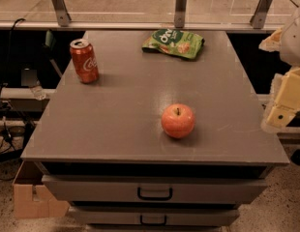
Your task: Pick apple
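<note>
The apple point(178, 121) is round and red-pink with a short dark stem. It sits on the grey cabinet top point(121, 105), right of the middle and toward the front edge. My gripper point(284, 105) is at the right edge of the camera view, beyond the cabinet's right side and well to the right of the apple. It touches nothing.
A red soda can point(84, 61) stands at the back left of the top. A green snack bag point(173, 43) lies at the back centre. Drawers with dark handles point(155, 194) are below the front edge. A cardboard box point(31, 197) sits on the floor at the left.
</note>
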{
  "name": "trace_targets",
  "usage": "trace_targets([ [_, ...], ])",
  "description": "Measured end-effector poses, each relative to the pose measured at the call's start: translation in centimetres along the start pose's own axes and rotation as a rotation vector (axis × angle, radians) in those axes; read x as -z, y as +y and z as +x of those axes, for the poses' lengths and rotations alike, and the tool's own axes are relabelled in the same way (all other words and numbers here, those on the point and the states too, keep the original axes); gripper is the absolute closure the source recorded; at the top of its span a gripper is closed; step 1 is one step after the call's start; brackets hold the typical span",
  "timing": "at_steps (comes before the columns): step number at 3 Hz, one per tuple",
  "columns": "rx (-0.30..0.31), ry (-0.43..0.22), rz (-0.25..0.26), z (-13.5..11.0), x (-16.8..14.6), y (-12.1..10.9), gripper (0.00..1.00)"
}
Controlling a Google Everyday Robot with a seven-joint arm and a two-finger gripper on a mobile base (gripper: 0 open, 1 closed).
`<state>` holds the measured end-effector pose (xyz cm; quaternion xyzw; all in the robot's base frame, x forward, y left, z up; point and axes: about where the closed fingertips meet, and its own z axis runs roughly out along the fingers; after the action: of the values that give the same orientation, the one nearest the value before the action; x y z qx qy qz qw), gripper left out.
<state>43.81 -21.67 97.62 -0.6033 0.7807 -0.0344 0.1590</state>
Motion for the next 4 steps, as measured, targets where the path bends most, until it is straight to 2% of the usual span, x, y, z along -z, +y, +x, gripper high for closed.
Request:
trace_targets([
  [2, 0.009, -0.020, 0.008, 0.1, 0.2, -0.3, 0.00],
  [3, -0.003, -0.090, -0.051, 0.3, -3.0, -0.4, 0.00],
  [4, -0.010, -0.206, -0.167, -1.2, -7.2, 1.0, 0.00],
])
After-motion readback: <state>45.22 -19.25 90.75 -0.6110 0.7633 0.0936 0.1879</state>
